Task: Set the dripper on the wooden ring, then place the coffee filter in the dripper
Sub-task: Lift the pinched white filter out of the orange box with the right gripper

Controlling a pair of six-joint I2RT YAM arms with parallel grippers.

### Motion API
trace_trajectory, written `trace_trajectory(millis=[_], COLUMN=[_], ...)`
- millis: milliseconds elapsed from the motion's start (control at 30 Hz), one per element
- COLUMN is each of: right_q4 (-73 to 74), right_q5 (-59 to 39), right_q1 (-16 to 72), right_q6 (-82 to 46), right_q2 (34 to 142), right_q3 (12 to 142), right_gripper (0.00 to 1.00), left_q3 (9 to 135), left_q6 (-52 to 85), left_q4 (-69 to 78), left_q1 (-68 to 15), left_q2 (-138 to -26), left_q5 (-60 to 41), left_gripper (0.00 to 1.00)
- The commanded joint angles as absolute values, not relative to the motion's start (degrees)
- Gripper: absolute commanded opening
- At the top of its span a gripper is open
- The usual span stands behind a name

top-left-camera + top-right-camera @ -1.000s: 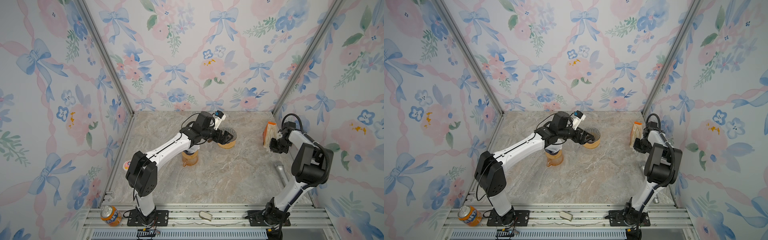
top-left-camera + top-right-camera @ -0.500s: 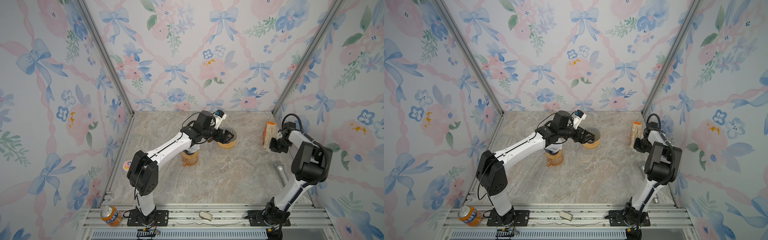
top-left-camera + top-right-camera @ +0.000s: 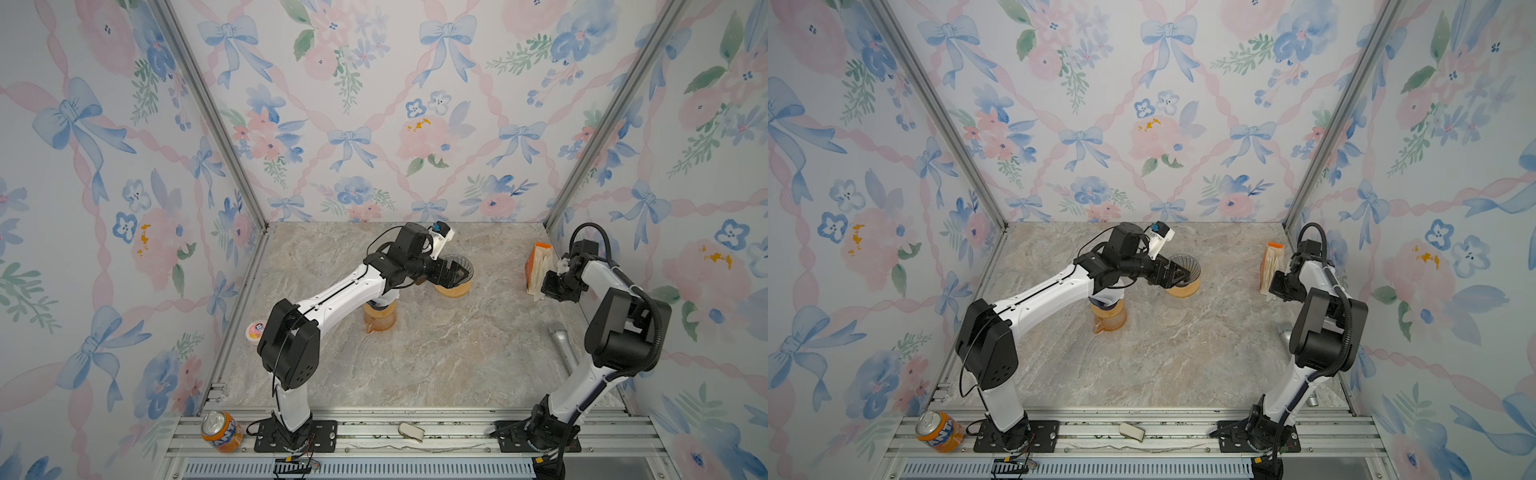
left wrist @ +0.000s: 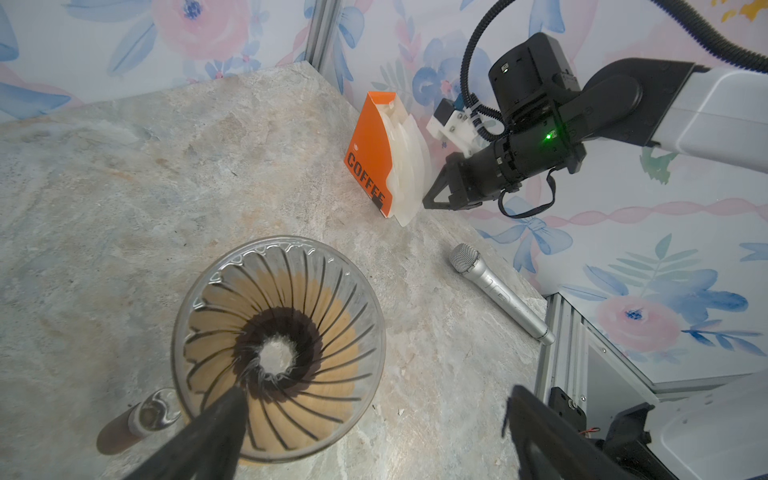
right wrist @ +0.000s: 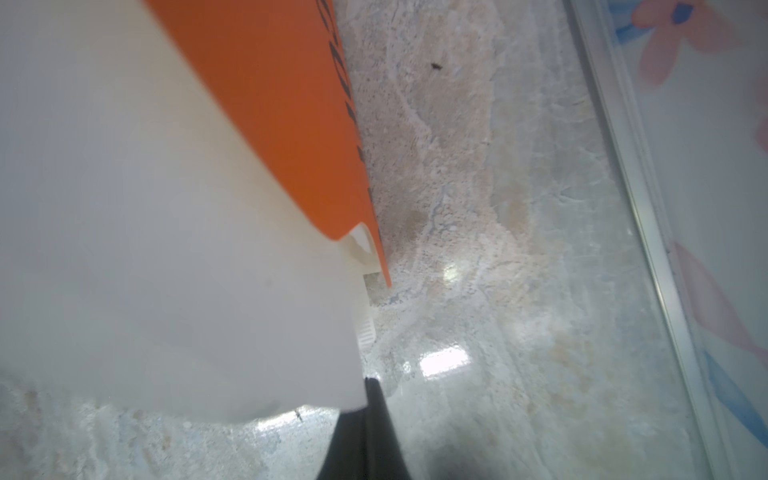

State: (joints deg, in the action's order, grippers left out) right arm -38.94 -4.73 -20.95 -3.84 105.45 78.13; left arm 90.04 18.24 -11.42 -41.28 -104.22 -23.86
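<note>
1. Front rail (image 3: 457,432): an orange soda can (image 3: 221,431) stands at its left end.
2. Right side of the table (image 3: 436,374): a silver microphone (image 3: 561,343) lies flat beside the right arm. The left wrist view shows it clearly (image 4: 498,291).
3. Left edge of the table: a small pink tin (image 3: 256,332) sits by the wall frame.
4. Mid-table: an orange jug (image 3: 379,318) stands upright, partly hidden under the left arm.
5. Just beyond the jug, the clear ribbed dripper (image 3: 461,272) stands upright on its tan base. I look straight down into its bowl in the left wrist view (image 4: 278,345).
6. The left gripper (image 4: 376,395) is at the dripper with its fingers spread wide. One finger is over the bowl and the other is well outside the rim. I cannot tell whether either touches the glass.
7. Far right: the right gripper (image 4: 430,201) has its jaws closed, with the tip against the lower edge of the outermost coffee filter (image 4: 409,166). I cannot tell whether the paper is actually pinched.
8. The white filters stand in an orange holder (image 4: 370,158) near the right wall, well apart from the dripper. The right wrist view shows paper and holder close up and blurred.
</note>
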Motion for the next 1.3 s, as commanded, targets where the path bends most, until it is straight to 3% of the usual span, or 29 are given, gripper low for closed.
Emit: trace_trajectory(millis=[0, 1033, 1267], right_q4=[-40.32, -47.66, -48.57], right_q5=[-5.62, -11.91, -19.35], right_q1=[-21.27, -21.28, -20.94], right_q6=[-4.66, -6.77, -8.15], right_q2=[102.97, 93.03, 90.25], right_q3=[79.14, 86.82, 88.66], right_gripper=[0.00, 0.00, 0.00], left_q3=[91.04, 91.31, 91.52], left_q6=[18.55, 18.48, 18.46], left_q4=[-12.05, -11.99, -12.01], left_q1=[-41.57, -41.66, -41.84], left_q2=[-104.44, -104.74, -104.42], left_q5=[-23.64, -23.57, -23.51], left_gripper=[0.98, 0.98, 0.98])
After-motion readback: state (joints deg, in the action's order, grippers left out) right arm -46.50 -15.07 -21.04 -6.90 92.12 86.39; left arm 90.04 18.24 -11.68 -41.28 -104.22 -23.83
